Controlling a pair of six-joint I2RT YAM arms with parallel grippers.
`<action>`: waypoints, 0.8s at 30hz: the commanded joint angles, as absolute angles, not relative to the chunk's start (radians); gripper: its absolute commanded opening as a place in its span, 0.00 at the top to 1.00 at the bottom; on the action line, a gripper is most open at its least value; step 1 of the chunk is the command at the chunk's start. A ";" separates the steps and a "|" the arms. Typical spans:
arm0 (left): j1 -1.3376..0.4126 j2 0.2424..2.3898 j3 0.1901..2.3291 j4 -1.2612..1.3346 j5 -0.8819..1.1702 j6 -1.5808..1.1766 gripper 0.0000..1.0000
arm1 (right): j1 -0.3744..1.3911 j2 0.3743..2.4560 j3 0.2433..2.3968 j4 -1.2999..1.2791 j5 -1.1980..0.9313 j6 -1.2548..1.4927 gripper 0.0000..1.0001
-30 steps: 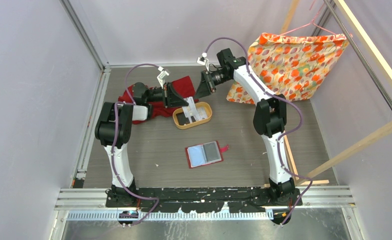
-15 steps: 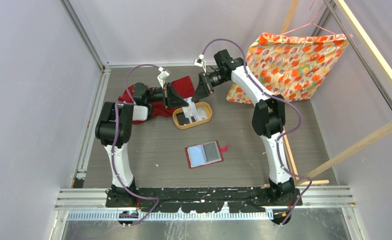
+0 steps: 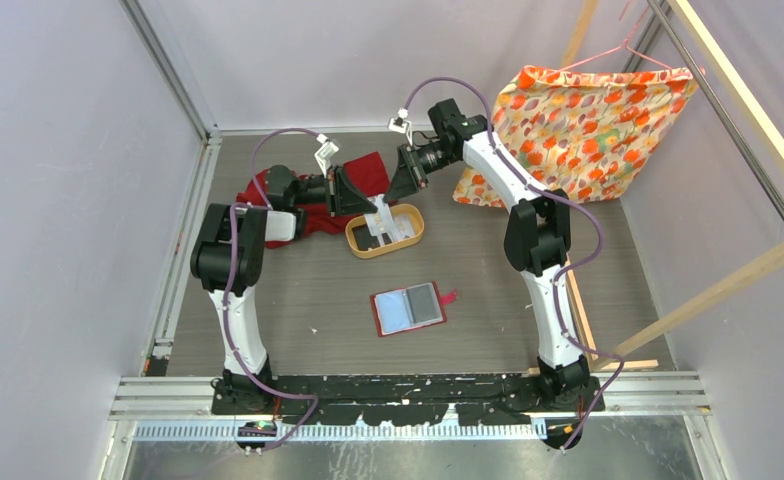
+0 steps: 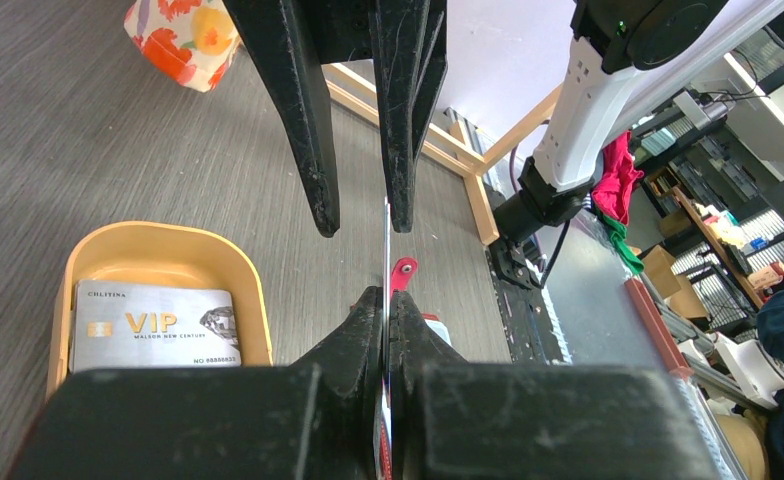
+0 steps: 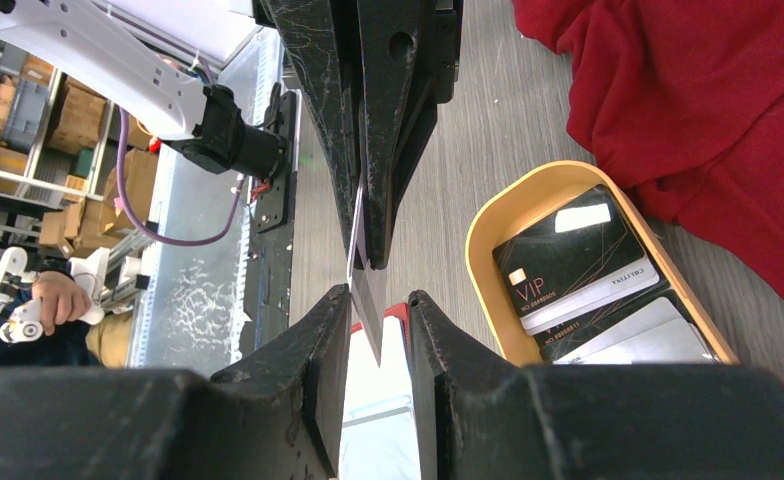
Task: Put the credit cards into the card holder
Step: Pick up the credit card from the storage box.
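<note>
Where the two arms meet over the far middle of the surface (image 3: 308, 290), a single credit card (image 5: 368, 300) stands on edge in the air between them. The left hand (image 4: 385, 298) is clamped tight on the card's lower part, its two fingers pressed flat against either face. The right hand (image 5: 378, 300) reaches in from the opposite side with its fingers parted a little, one on each side of the same card; a narrow gap shows at least on one side, so it straddles the card without squeezing it.

Just below the hands sits an oval tan tray (image 3: 411, 238) holding more cards. A silver card (image 4: 153, 325) printed "VIP" lies flat in it, and the right wrist view shows a black card (image 5: 568, 255) overlapping paler ones.

The card holder (image 3: 408, 309), a red wallet, lies open and flat on the surface nearer the arm bases, well apart from the tray, its tab pointing right.

A red cloth (image 5: 708, 120) is bunched beside the tray, and an orange patterned cloth (image 3: 588, 120) hangs at the far right.
</note>
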State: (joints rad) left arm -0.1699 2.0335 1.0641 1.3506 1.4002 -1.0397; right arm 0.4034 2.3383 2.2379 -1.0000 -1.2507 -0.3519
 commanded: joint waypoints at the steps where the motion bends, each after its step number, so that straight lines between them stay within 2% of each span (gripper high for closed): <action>1: -0.167 2.027 1.070 1.419 1.425 -1.028 1.00 | 0.397 2.268 2.248 -0.999 -1.259 -0.344 0.68; 15: -0.167 2.028 1.069 1.419 1.428 -1.029 1.00 | 0.390 2.269 2.249 -0.999 -1.251 -0.340 0.68; 24: -0.172 2.024 1.066 1.430 1.435 -1.040 1.00 | 0.395 2.283 2.253 -0.997 -1.211 -0.323 0.71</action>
State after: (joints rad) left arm -0.1699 2.0335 1.0637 1.3502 1.4097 -1.0401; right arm 0.3954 2.3383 2.2379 -1.0023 -1.2396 -0.3351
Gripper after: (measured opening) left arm 0.021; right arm 0.297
